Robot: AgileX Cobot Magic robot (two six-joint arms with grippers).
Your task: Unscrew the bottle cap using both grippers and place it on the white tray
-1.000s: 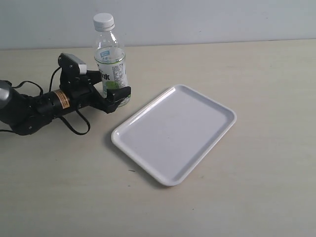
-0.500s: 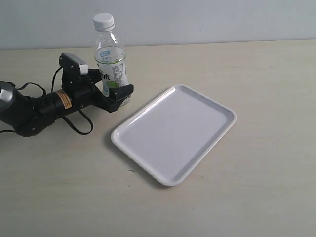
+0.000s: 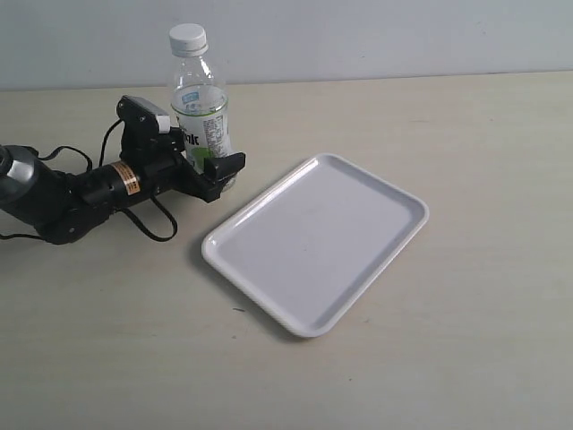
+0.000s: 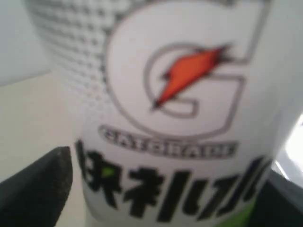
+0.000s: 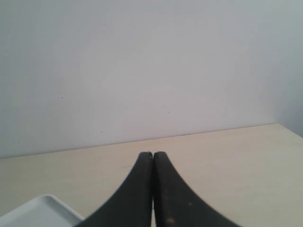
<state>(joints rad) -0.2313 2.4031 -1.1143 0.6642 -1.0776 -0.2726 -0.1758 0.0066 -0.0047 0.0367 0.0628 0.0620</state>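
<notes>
Bottle label: "GATORADE", orange bolt

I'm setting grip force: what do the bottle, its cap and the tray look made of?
Bottle: clear, glossy plastic; the background shows through above the label. Cap: opaque white plastic, matte-looking. Tray: smooth white, faint sheen, likely plastic, possibly melamine.

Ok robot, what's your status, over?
Left hand around the Gatorade bottle, grip unclear. Right hand shut, empty. Bottle cap on, white tray empty. Nothing over the cap.
</notes>
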